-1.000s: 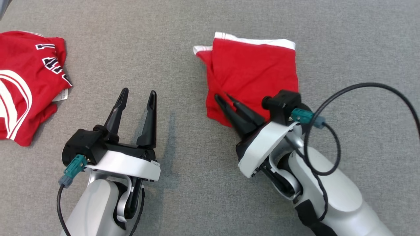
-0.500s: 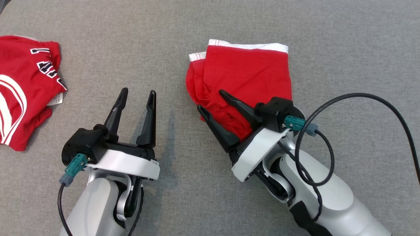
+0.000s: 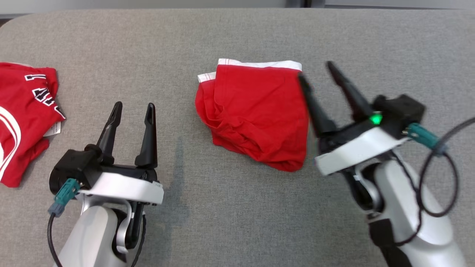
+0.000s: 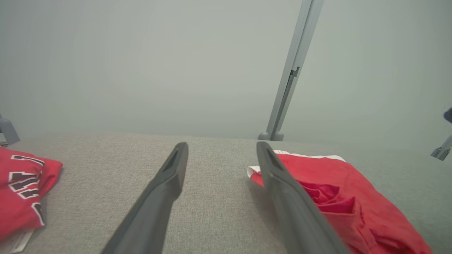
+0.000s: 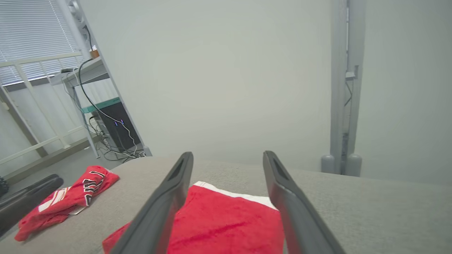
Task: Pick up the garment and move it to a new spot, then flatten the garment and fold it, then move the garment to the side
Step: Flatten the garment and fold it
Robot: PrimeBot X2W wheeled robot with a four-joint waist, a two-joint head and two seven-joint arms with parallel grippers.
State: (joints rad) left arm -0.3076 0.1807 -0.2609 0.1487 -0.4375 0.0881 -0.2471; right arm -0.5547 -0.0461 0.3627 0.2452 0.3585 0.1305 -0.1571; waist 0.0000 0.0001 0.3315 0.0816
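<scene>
While the red garment (image 3: 256,115) lies folded near the middle of the gray bench (image 3: 237,33), both arms stand off it with nothing in hand. Look at that bundle: a roughly square fold, a white band (image 3: 259,63) along its far edge, a neat right side, and loose rumpled layers bunching out at its left and near corners.

Now the right tool (image 3: 316,73): fingers spread wide apart, empty, pointing away from the robot, right at the garment's right side. In the head view its inner finger crosses the cloth's right edge near the white band. It is blurred there, so contact I cannot call. From the right wrist view the garment (image 5: 229,218) sits low between and beyond the two splayed fingers, white band on the far side. A green light (image 3: 376,119) glows on that wrist.

Over to the left tool (image 3: 134,106): jaws apart too, holding nothing, hovering over bare bench well to the left of the garment and nearer the robot. Its wrist view has the garment (image 4: 339,183) off behind the right-hand finger.

Farther left again, at the left border of the head view, a red shirt (image 3: 22,115) with white stripes and black-and-white lettering lies crumpled. A white tag (image 3: 55,128) pokes out from under it, well apart from the garment.
</scene>
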